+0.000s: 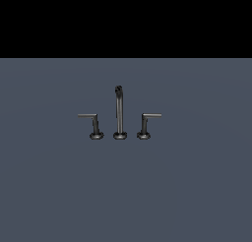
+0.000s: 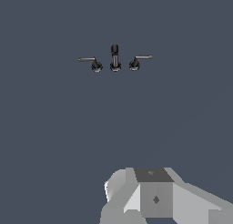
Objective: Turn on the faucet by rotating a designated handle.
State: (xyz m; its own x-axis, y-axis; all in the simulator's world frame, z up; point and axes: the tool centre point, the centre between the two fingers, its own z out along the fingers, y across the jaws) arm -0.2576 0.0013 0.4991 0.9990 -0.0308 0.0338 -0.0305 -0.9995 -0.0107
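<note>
Exterior view: faucet point(image 1: 118, 113) upright on a plain grey surface point(image 1: 49, 187), with no arm in frame. Handle point(image 1: 91, 120) at the exterior view's left of the spout point(image 1: 118, 108), lever pointing away from the spout. Mirror twin point(image 1: 148, 119) at the exterior view's right, lever pointing the opposite way.

Wrist view: same set seen well apart from the gripper point(image 2: 154, 193), with handle point(image 2: 89, 61), spout point(image 2: 115, 57) and twin point(image 2: 139, 60) in a tight row. Only the grey gripper body shown; fingers out of frame, so released or clenched cannot be told. Nothing visibly grasped. Task judged not yet started; whole approach still to do.

Likely faults from here:
- Wrong lever engaged. Cause: two near-identical levers just beside one spout. Confirm lever direction before closing in.
- Spout struck. Cause: tallest part, close to the handle post. Approach from the lever's free end, away from the spout.
- Lever missed or slipped off. Cause: thin bar, small contact area. Push near the tip, square to the bar.
- Post or base jammed against. Cause: descending too near the pivot, leaving little leverage.
- Surface hit. Cause: low lever height.
</note>
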